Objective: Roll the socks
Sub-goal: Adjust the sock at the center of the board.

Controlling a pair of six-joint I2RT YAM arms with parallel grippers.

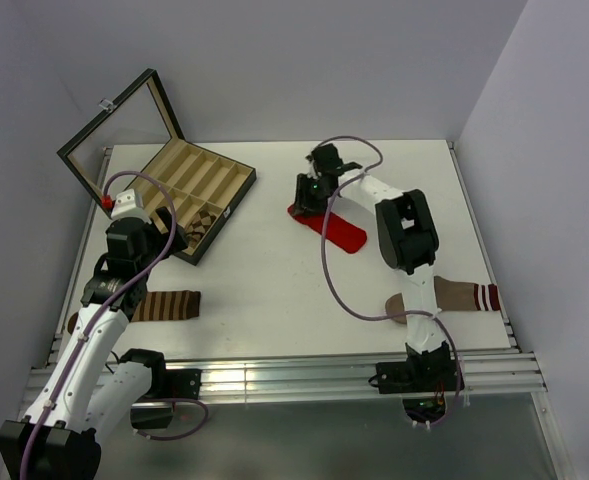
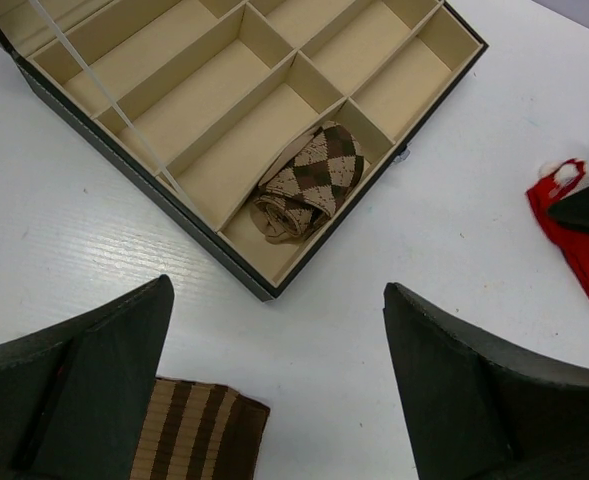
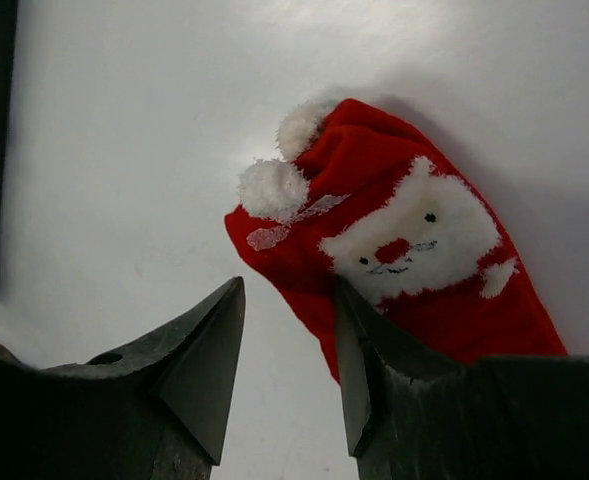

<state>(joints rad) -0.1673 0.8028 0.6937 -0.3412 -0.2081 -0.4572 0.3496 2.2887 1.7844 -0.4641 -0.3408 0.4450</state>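
Observation:
The red sock (image 1: pixel 341 233) lies flat on the white table; the right wrist view shows a Santa face and white pom-poms on it (image 3: pixel 394 200). My right gripper (image 3: pixel 289 285) is open and low over its end, with the right finger resting on the sock's edge; it also shows in the top view (image 1: pixel 307 203). The argyle sock (image 2: pixel 309 182) lies rolled in a corner compartment of the open box (image 1: pixel 202 222). My left gripper (image 2: pixel 276 288) is open and empty, above the table just in front of the box corner (image 1: pixel 132 255).
The compartment box (image 1: pixel 236 178) stands at the back left with its lid (image 1: pixel 114 125) raised. A brown-and-cream striped sock (image 1: pixel 169 305) lies under my left arm, also in the left wrist view (image 2: pixel 199 435). A brown sock (image 1: pixel 452 296) lies at the right front.

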